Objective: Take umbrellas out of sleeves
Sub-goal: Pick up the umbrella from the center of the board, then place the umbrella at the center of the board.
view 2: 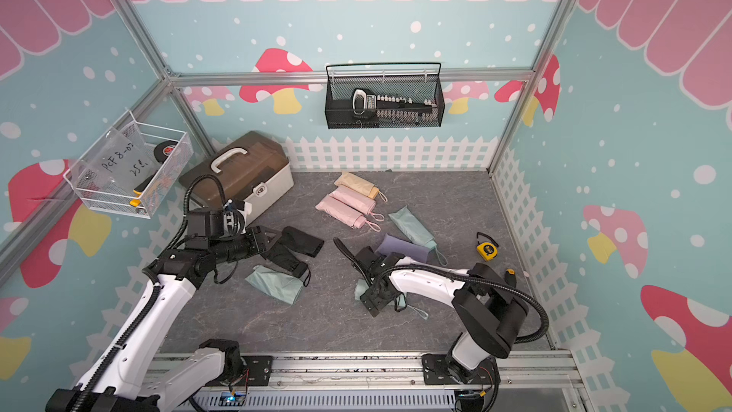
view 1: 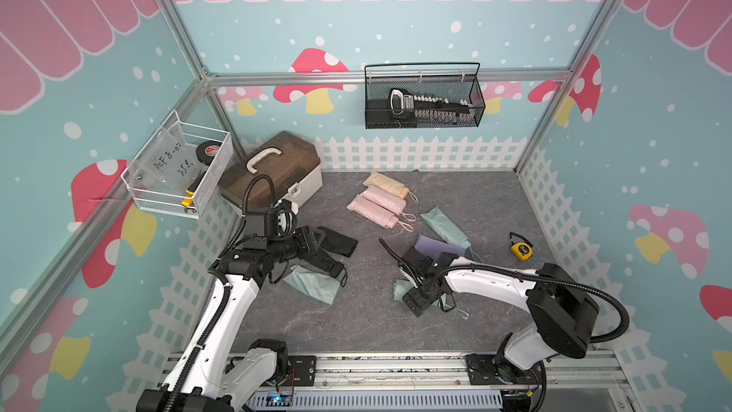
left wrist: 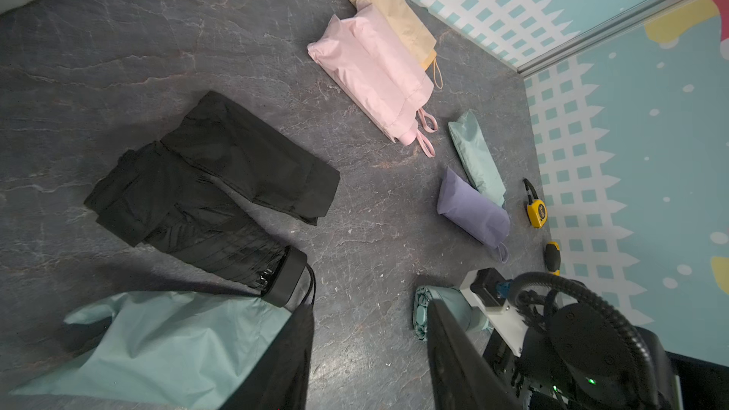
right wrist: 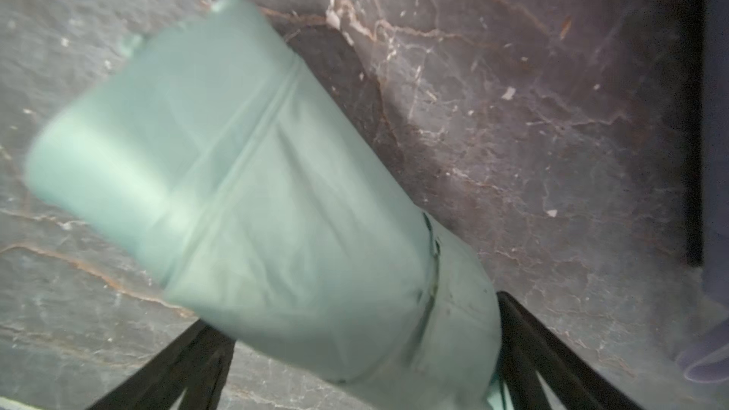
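My right gripper (view 1: 412, 303) stands open astride a bare mint umbrella (right wrist: 252, 199) lying on the floor, one finger on each side; that view is blurred. My left gripper (left wrist: 367, 356) is open in the air, with nothing between its fingers. Below it lie a black umbrella (left wrist: 189, 214), a flat black sleeve (left wrist: 256, 163) and a limp mint sleeve (view 1: 313, 285). In both top views, further back lie sleeved bundles: lilac (view 1: 439, 247), mint (view 1: 445, 225), two pink (view 1: 380, 206) and cream (view 1: 386, 184).
A brown-lidded toolbox (view 1: 277, 168) stands at the back left. A yellow tape measure (view 1: 521, 250) and a yellow-handled screwdriver (left wrist: 552, 258) lie near the right wall. A white wire basket (view 1: 178, 168) hangs on the left wall, a black mesh one (view 1: 424, 99) at the back.
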You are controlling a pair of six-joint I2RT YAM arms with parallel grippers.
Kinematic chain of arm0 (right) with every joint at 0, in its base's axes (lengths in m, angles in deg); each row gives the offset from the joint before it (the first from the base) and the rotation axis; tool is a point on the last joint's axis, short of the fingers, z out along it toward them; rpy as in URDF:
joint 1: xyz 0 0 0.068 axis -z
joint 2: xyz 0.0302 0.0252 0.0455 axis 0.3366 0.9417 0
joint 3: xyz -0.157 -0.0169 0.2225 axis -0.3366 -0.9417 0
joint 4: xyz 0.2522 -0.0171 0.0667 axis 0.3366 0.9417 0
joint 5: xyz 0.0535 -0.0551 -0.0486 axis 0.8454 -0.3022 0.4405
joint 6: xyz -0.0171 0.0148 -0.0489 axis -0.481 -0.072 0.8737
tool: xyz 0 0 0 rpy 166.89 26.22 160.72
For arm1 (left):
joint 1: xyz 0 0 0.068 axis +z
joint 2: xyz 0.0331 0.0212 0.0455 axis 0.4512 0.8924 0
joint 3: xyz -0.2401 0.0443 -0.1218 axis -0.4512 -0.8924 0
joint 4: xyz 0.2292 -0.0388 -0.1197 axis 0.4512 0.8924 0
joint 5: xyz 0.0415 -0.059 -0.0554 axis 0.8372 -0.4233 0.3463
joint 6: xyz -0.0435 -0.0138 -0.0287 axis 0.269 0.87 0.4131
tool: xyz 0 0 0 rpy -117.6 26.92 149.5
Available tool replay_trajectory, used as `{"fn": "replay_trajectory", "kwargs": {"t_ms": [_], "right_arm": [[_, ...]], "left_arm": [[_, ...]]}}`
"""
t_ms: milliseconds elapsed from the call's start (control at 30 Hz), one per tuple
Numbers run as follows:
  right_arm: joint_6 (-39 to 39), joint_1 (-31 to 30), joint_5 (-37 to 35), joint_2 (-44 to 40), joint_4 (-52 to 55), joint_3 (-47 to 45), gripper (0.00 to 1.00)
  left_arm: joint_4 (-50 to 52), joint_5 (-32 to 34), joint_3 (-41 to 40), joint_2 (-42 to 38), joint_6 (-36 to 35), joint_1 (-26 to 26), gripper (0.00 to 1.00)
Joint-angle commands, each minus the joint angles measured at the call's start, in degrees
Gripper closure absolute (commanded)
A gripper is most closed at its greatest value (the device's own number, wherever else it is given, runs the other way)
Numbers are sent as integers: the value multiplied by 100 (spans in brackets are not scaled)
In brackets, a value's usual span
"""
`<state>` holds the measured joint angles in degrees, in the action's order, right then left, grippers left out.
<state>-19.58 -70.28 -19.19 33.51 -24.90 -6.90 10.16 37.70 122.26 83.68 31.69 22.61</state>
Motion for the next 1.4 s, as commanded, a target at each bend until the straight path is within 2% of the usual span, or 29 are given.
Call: {"fn": "replay_trajectory", "kwargs": {"t_ms": [0,67,100,200,233,333,567,700,900,1033,1367], "right_arm": [[188,-195,11,173,16,102,6],[140,-342,11,279,-25,185,11],[117,-413,26,332,-52,246,18],[27,-684,52,514,-147,441,48],[0,-780,46,601,-161,520,56],[-105,-953,26,823,-157,739,62],[-372,-1043,648,516,-344,935,61],[-363,-1080,1452,632,-420,1415,61],[-346,-1230,2174,1217,-476,2525,61],[-275,-1329,2585,2043,-271,3513,61],[-309,-1673,2896,3700,104,5758,59]], "left_arm": [[-212,-143,-127,-225,-16,29,53],[-156,-121,-116,-308,-5,84,53],[-102,-125,-75,-345,1,123,53],[24,-234,52,-416,-21,233,53],[35,-287,85,-426,-32,274,52],[50,-358,117,-428,-41,359,52],[45,-393,296,-381,12,421,52],[47,-48,467,-603,156,525,52],[-528,-14,1005,-1129,715,711,52],[-717,-127,1340,-1197,981,706,52],[-1453,-376,913,-1560,1293,710,51]]}}
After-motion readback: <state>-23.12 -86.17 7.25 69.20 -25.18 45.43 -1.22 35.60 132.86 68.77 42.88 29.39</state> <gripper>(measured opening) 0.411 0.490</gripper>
